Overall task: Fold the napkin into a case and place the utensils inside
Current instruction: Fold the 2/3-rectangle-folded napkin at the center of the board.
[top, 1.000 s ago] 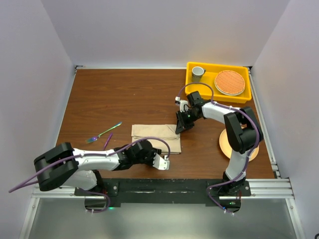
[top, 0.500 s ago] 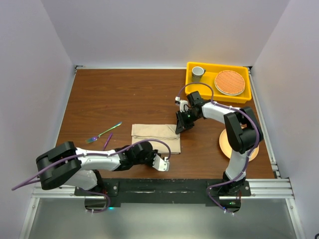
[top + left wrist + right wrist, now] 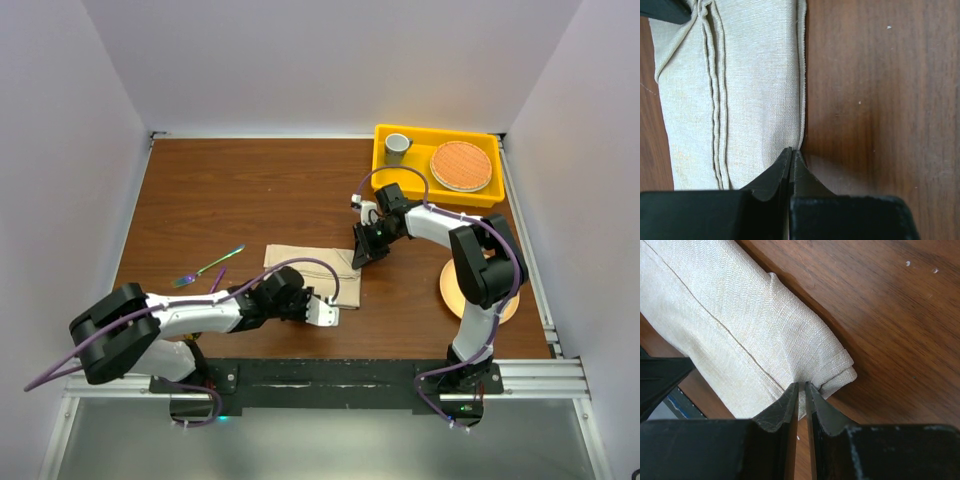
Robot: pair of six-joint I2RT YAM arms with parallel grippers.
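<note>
The beige napkin (image 3: 310, 268) lies folded into a long strip on the table (image 3: 250, 190), with several layered hems showing along the napkin (image 3: 740, 90) in the left wrist view. My left gripper (image 3: 333, 305) has its jaws pressed together at the strip's near hem, the left gripper (image 3: 791, 150) pinching the cloth edge. My right gripper (image 3: 359, 256) is shut on the far right corner, and the napkin (image 3: 740, 325) puckers at the right gripper (image 3: 801, 385). The fork (image 3: 208, 266) and a second purple utensil (image 3: 217, 280) lie left of the cloth.
A yellow bin (image 3: 384, 160) at the back right holds a grey cup (image 3: 398, 147) and a woven orange plate (image 3: 461, 166). A peach plate (image 3: 446, 283) lies under the right arm. White walls close in the table on three sides.
My left gripper moved forward to the napkin's near edge and shut there. The right gripper kept its hold on the corner and did not move.
</note>
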